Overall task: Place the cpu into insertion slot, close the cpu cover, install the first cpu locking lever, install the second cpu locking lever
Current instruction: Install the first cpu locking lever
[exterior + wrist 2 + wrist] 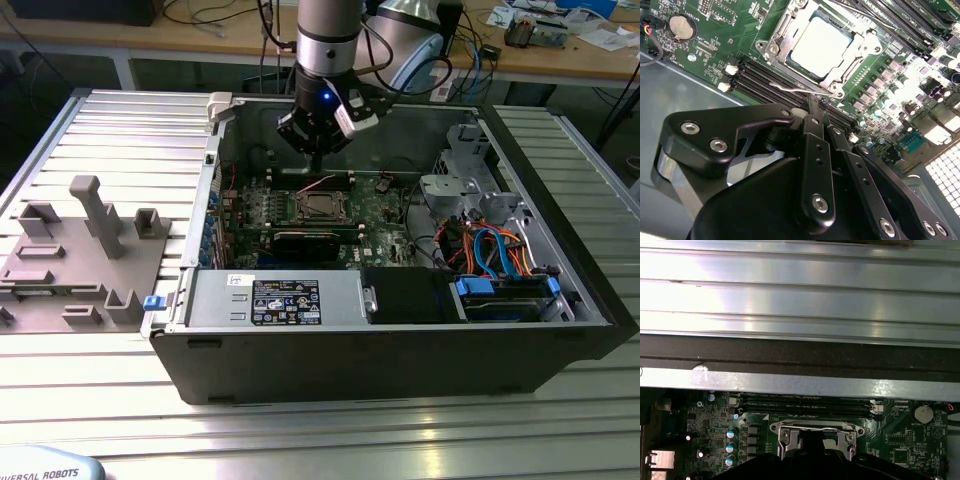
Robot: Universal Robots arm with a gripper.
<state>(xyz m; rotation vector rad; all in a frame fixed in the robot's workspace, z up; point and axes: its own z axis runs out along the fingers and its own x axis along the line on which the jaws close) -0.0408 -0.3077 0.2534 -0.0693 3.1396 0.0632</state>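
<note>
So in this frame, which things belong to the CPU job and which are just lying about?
Belongs to the job:
- cpu, seated in the insertion slot
- cpu cover, down around the chip
- locking lever, a thin wire along the socket edge
- tool, fingers together just beside that lever

Just lying about:
- memory slots
- coin battery
- grey fixture tray
- blue drive cables

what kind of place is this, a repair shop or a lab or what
Most likely a robotics lab or test bench, not a shop. An open computer case lies on a ribbed metal table, a robot arm reaches in over the motherboard, and a cluttered wooden desk stands behind.
</note>
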